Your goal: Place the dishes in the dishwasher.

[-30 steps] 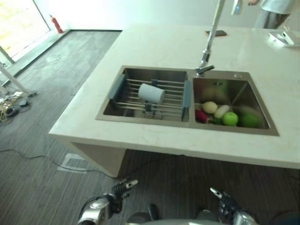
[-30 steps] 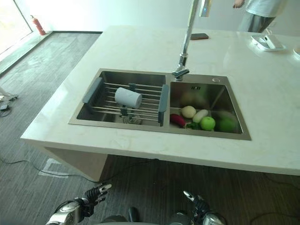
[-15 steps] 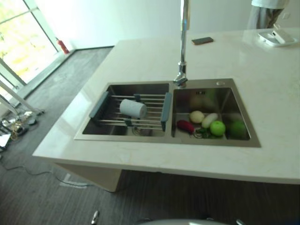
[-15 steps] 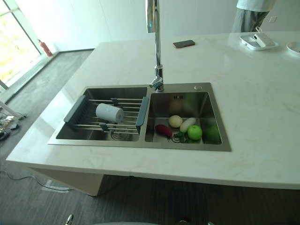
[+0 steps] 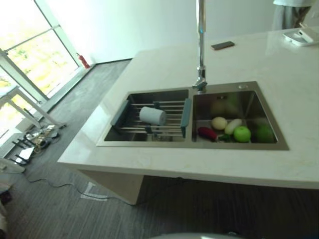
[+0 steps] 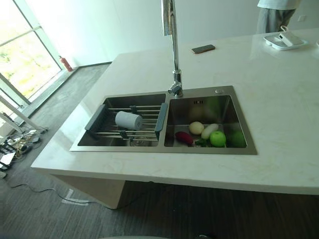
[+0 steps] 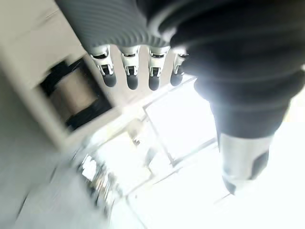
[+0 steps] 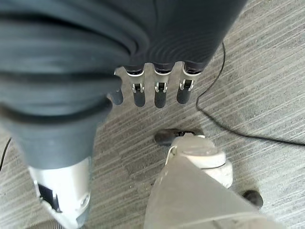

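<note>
Both hands have gone from the head views, left hand (image 7: 143, 71) raised and right hand (image 8: 157, 90) hanging, both empty, fingers straight

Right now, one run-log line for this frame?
phase: approach | left hand: open, empty | right hand: open, empty | cup: lying on sink rack, untouched | right basin: produce

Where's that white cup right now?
The white cup lies on its side on the wire rack across the sink's left basin, left of the tap and the fruit-filled right basin.
</note>
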